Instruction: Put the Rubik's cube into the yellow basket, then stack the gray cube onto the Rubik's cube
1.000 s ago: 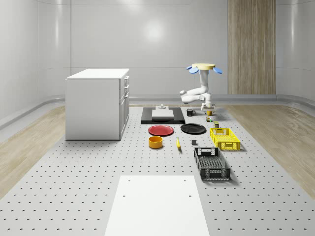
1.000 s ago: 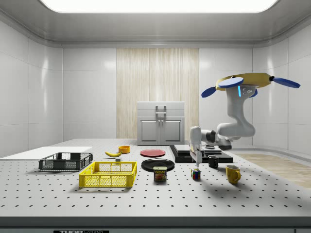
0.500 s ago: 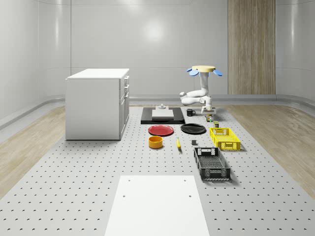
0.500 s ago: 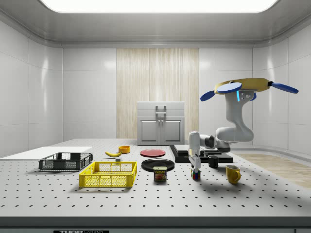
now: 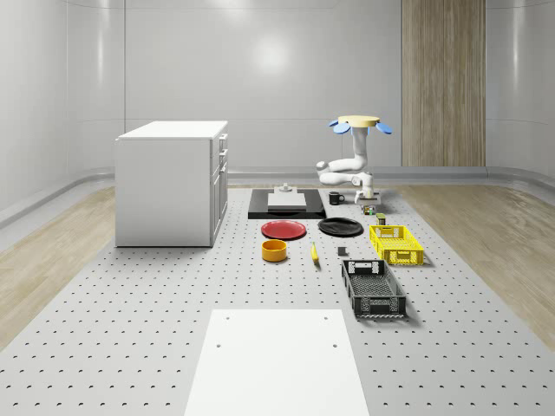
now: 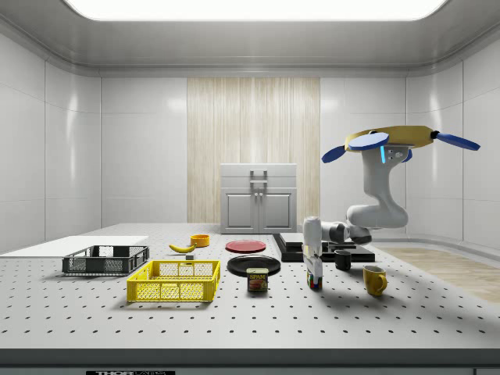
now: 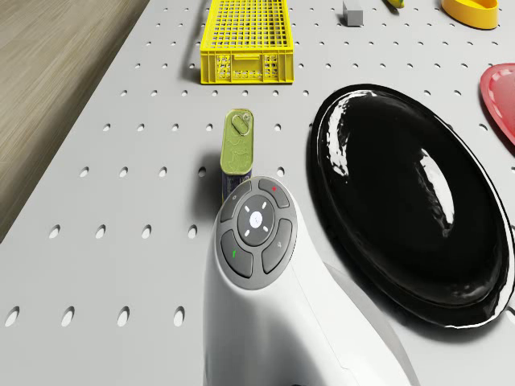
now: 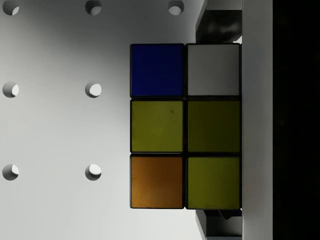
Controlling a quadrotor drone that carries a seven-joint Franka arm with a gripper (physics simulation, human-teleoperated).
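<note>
The Rubik's cube (image 6: 315,282) rests on the perforated table between the Spam can (image 6: 257,280) and the yellow mug (image 6: 374,280). In the wrist view the Rubik's cube (image 8: 184,125) lies very close below, showing blue, white, yellow and orange tiles. My gripper (image 6: 314,271) points straight down and sits low over the cube. The drone (image 6: 398,141) hovers above the table beside the black tray, to the side view's right of the cube. The yellow basket (image 6: 173,281) stands further to the side view's left. The small gray cube (image 5: 342,252) lies on the table beside the yellow basket (image 5: 396,243).
A black plate (image 7: 410,201) and the Spam can (image 7: 238,151) lie close to the arm's wrist (image 7: 256,233). A black mug (image 6: 343,260), red plate (image 5: 284,229), orange bowl (image 5: 274,250), banana (image 5: 314,253), black basket (image 5: 373,288) and white cabinet (image 5: 172,182) stand around.
The drone has sunk a little and shifted to the side view's left. The arm has lowered the gripper from just above the Rubik's cube down over it. The cube has not moved.
</note>
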